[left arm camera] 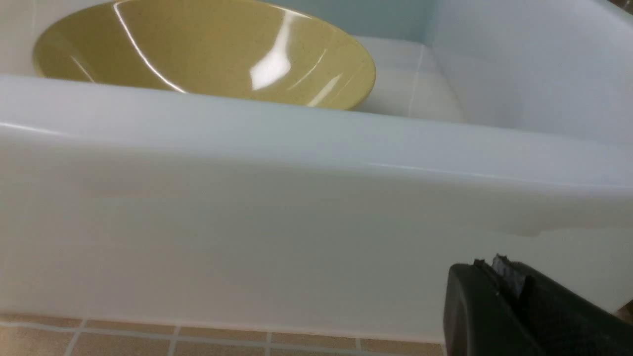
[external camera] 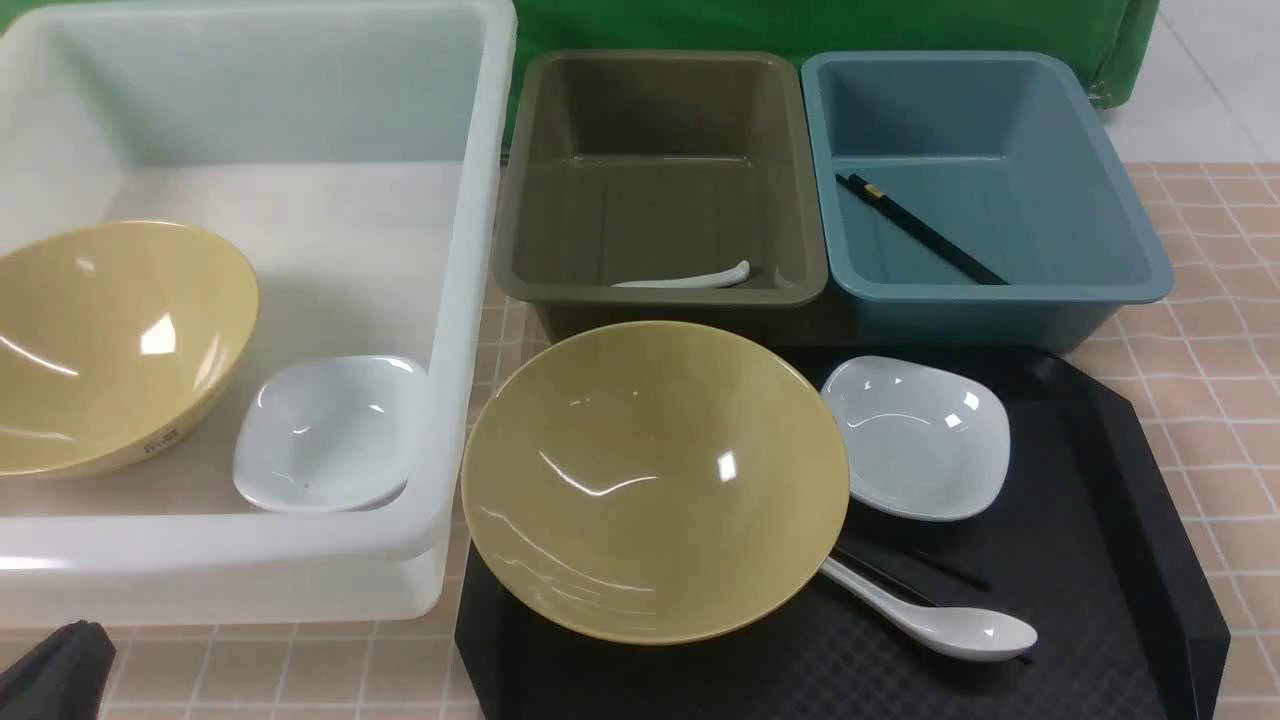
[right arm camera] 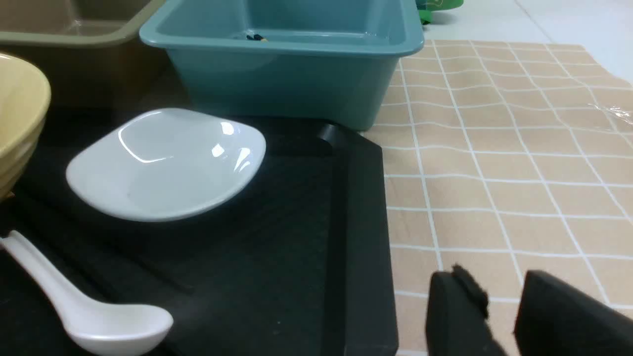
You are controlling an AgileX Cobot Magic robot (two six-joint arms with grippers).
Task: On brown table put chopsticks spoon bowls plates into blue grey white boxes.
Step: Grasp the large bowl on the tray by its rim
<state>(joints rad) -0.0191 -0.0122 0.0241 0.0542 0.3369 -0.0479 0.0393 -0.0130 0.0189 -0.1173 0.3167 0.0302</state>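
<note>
On the black tray (external camera: 1100,560) sit a yellow bowl (external camera: 655,480), a white plate (external camera: 915,435), a white spoon (external camera: 940,625) and black chopsticks (external camera: 960,577), partly under the bowl. The white box (external camera: 470,300) holds another bowl (external camera: 110,345) and plate (external camera: 325,435). A spoon (external camera: 690,279) lies in the grey box (external camera: 660,175), and chopsticks (external camera: 920,228) lie in the blue box (external camera: 985,180). My left gripper (left arm camera: 489,262) is shut and empty, low in front of the white box's near wall. My right gripper (right arm camera: 497,274) is open and empty over the brown table (right arm camera: 494,163), beside the tray's right edge.
A green cloth (external camera: 800,25) hangs behind the boxes. The three boxes stand side by side along the back, with the tray right in front of the grey and blue ones. The tiled table runs on to the right of the tray (external camera: 1220,400).
</note>
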